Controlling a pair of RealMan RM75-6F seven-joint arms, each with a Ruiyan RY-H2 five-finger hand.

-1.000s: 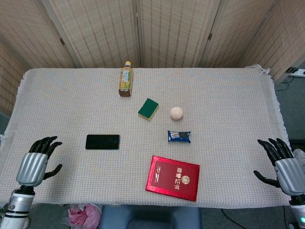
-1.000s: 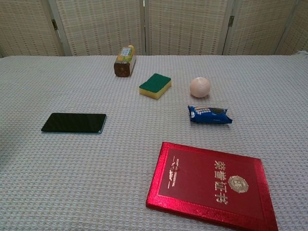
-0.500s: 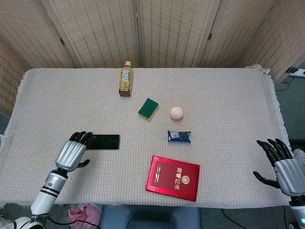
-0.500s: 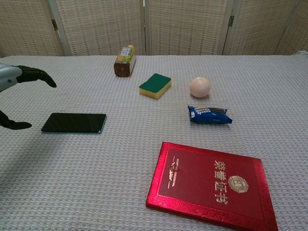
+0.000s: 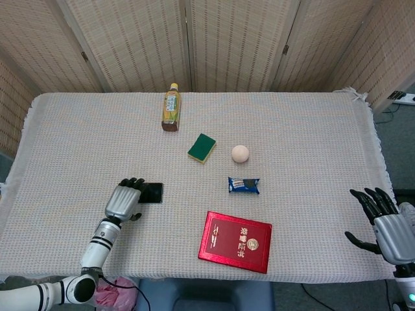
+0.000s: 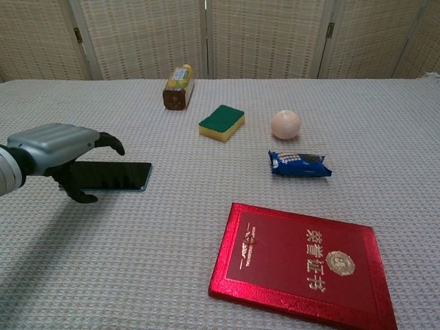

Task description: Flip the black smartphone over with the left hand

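The black smartphone [image 5: 152, 192] [image 6: 118, 175] lies flat on the cloth, left of centre, its dark glossy face up. My left hand [image 5: 124, 199] [image 6: 60, 155] hovers over the phone's left end and hides part of it; its fingers are spread and hold nothing. Whether it touches the phone I cannot tell. My right hand [image 5: 385, 223] stays at the table's right front edge, fingers apart and empty, seen only in the head view.
A red booklet [image 5: 235, 241] [image 6: 302, 265] lies front centre. A blue snack packet [image 5: 244, 185] [image 6: 299, 164], a pale ball [image 5: 240, 153] [image 6: 285, 124], a green-yellow sponge [image 5: 201, 148] [image 6: 221, 122] and a lying tea bottle [image 5: 171, 107] [image 6: 177, 87] sit further back.
My left hand has moved right from the table's left front edge until it is over the phone's left end. The phone and my right hand have not moved.
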